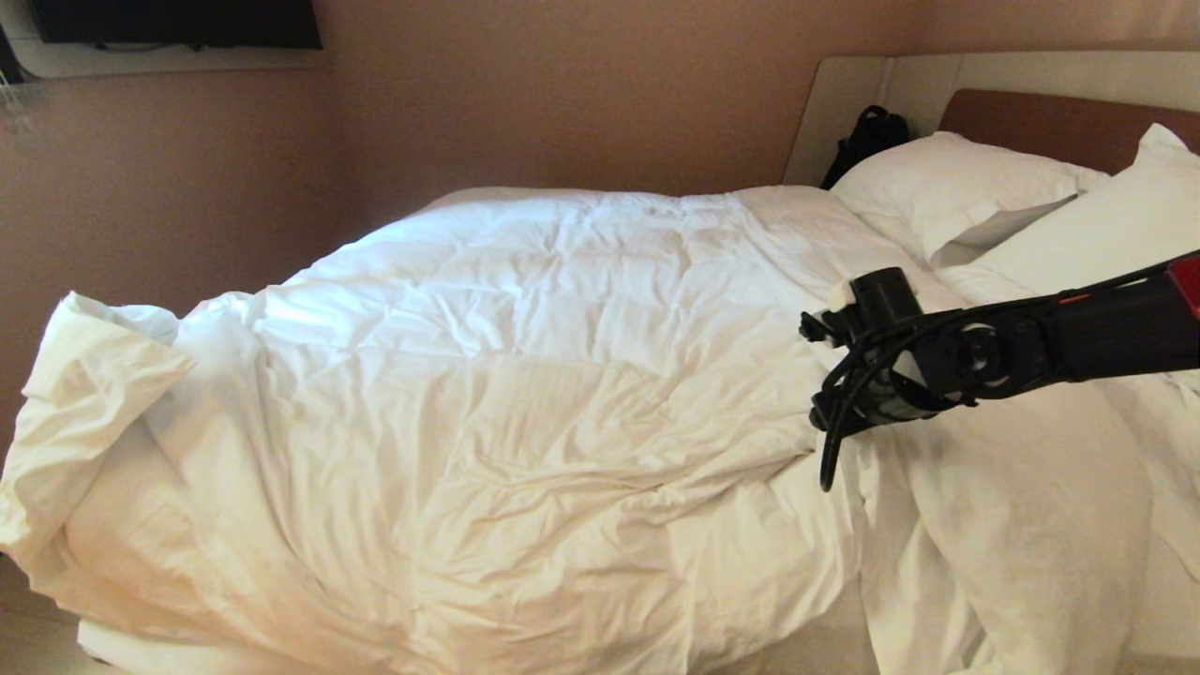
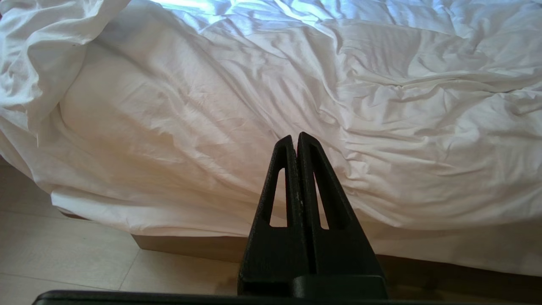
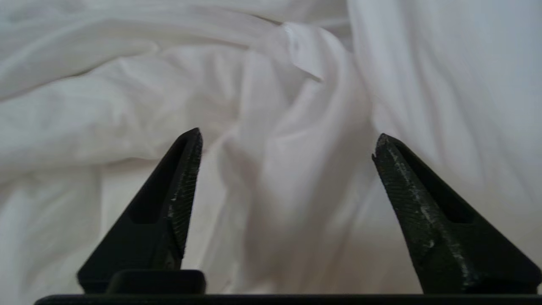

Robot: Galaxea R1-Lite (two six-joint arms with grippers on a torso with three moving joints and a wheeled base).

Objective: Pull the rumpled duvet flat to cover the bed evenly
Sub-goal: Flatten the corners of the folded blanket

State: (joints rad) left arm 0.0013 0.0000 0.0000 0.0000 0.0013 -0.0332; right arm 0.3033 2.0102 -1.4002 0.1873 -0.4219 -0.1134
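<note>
The white duvet point(image 1: 525, 375) lies rumpled over the bed point(image 2: 190, 248), with one corner bunched up at the left point(image 1: 94, 375) and folds hanging off the near right side point(image 1: 984, 562). My right arm point(image 1: 1031, 337) reaches in from the right, low over the duvet near the pillows; its fingers are hidden there. In the right wrist view my right gripper point(image 3: 288, 137) is open, and a raised fold of duvet point(image 3: 296, 127) stands just ahead between the fingers, not pinched. My left gripper point(image 2: 295, 136) is shut and empty, parked high beside the bed, facing the duvet.
Two white pillows point(image 1: 947, 187) point(image 1: 1097, 234) lean at the brown headboard point(image 1: 1050, 127). A black bag point(image 1: 867, 141) sits at the bed's far corner. A dark screen point(image 1: 178, 23) hangs on the pink wall. Pale floor tiles point(image 2: 63, 254) show below the bed base.
</note>
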